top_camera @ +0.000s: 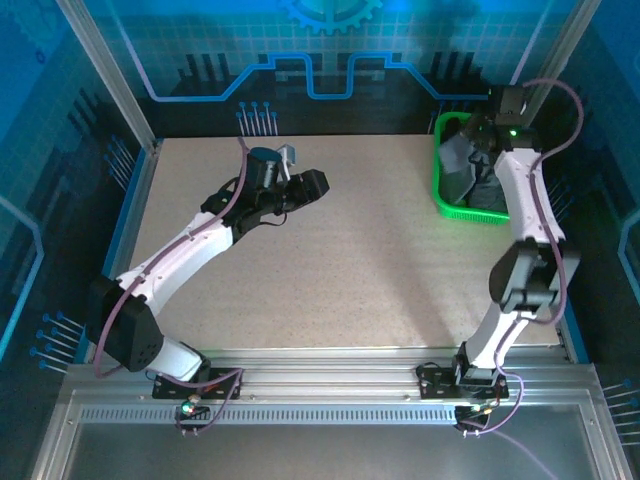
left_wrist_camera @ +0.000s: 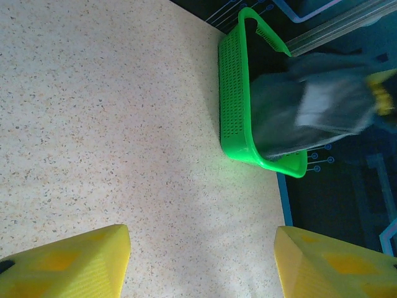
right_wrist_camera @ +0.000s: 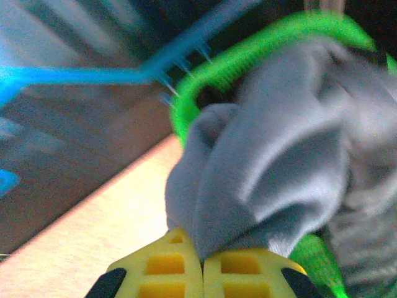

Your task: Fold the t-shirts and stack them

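Hovering over the bare desk (top_camera: 380,270) in the upper left of the top view, the left gripper (top_camera: 318,186) is released, jaws spread with nothing between, facing the basket. It is probably parked to take a shirt edge later. The green basket (top_camera: 437,175) sits at the desk's upper right corner. The right gripper (right_wrist_camera: 203,264) is clenched on a bunch of the grey t-shirt (right_wrist_camera: 279,155), which drapes over the rim with the rest inside, a pinch fit for lifting it out to fold. Darker cloth (top_camera: 488,190) lower in the basket may be the black one.

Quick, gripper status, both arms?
Left gripper: open, holding nothing.
Right gripper: closed on the grey t-shirt at the green basket.
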### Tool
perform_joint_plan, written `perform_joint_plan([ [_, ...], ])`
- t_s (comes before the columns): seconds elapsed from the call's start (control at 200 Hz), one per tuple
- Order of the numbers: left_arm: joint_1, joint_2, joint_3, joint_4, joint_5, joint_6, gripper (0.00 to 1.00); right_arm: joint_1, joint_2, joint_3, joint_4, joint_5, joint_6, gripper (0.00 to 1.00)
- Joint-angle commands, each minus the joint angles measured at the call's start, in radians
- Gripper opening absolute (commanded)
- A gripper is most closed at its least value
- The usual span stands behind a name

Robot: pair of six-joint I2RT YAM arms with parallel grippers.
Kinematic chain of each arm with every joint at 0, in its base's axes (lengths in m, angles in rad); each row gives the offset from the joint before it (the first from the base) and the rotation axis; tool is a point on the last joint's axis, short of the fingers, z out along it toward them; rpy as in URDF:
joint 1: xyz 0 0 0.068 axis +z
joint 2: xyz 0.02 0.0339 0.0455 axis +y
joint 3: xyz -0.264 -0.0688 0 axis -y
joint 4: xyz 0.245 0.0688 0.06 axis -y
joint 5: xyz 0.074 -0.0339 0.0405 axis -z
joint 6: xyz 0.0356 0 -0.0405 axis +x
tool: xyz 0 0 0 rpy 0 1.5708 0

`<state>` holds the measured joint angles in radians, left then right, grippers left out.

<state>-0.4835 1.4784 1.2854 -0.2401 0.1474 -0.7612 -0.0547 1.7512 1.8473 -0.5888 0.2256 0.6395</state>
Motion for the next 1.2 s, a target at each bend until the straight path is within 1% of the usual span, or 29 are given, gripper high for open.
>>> perform_joint_plan([
  [0.0,-0.003,0.013,0.025,-0.031,-0.010,0.014,0.63,0.071,-0.100,0.054,0.073,0.099,-0.052,0.00],
  [0.06,-0.003,0.011,0.033,-0.051,-0.038,0.027,0.64,0.131,-0.120,0.125,0.064,0.141,-0.107,0.00],
  [0.16,-0.001,-0.005,0.047,-0.087,-0.100,0.053,0.64,0.262,-0.139,0.225,0.056,0.195,-0.187,0.00],
  [0.27,0.004,-0.035,0.072,-0.168,-0.221,0.077,0.64,0.435,-0.138,0.290,0.068,0.253,-0.256,0.00],
  [0.37,0.018,-0.084,0.081,-0.239,-0.345,0.084,0.65,0.603,-0.095,0.338,0.074,0.294,-0.313,0.00],
  [0.445,0.028,-0.136,0.083,-0.308,-0.484,0.070,0.69,0.699,-0.031,0.361,0.025,0.305,-0.281,0.00],
  [0.515,0.045,-0.184,0.086,-0.379,-0.590,0.056,0.70,0.743,0.045,0.366,-0.043,0.218,-0.200,0.00],
  [0.535,0.048,-0.198,0.087,-0.396,-0.619,0.055,0.70,0.756,0.069,0.366,-0.055,0.182,-0.190,0.07],
  [0.6,0.061,-0.245,0.082,-0.445,-0.694,0.058,0.71,0.799,0.147,0.383,-0.098,0.076,-0.196,0.38],
  [0.645,0.070,-0.278,0.073,-0.472,-0.728,0.060,0.72,0.824,0.202,0.418,-0.154,0.028,-0.212,0.52],
  [0.67,0.076,-0.296,0.064,-0.484,-0.737,0.062,0.72,0.831,0.231,0.438,-0.186,0.003,-0.224,0.57],
  [0.72,0.088,-0.331,0.045,-0.507,-0.744,0.062,0.72,0.835,0.260,0.450,-0.237,-0.002,-0.220,0.66],
  [0.75,0.093,-0.347,0.031,-0.520,-0.742,0.060,0.72,0.824,0.260,0.427,-0.245,-0.016,-0.211,0.69],
  [0.85,0.106,-0.388,-0.026,-0.556,-0.711,0.039,0.71,0.756,0.188,0.221,-0.158,-0.113,-0.176,0.68],
  [0.915,0.107,-0.398,-0.070,-0.563,-0.669,0.023,0.71,0.694,0.146,0.080,-0.113,-0.167,-0.132,0.67],
  [0.96,0.108,-0.399,-0.097,-0.564,-0.633,0.012,0.70,0.652,0.139,0.003,-0.114,-0.194,-0.098,0.66],
  [1.04,0.114,-0.384,-0.143,-0.557,-0.574,-0.011,0.69,0.589,0.149,-0.125,-0.110,-0.244,-0.060,0.65],
  [1.09,0.133,-0.364,-0.167,-0.548,-0.517,-0.028,0.68,0.563,0.169,-0.187,-0.103,-0.269,-0.047,0.65],
  [1.145,0.159,-0.334,-0.185,-0.540,-0.452,-0.053,0.67,0.544,0.224,-0.213,-0.109,-0.323,-0.038,0.65],
  [1.195,0.181,-0.307,-0.196,-0.525,-0.399,-0.072,0.65,0.538,0.271,-0.208,-0.122,-0.339,-0.034,0.65],
])
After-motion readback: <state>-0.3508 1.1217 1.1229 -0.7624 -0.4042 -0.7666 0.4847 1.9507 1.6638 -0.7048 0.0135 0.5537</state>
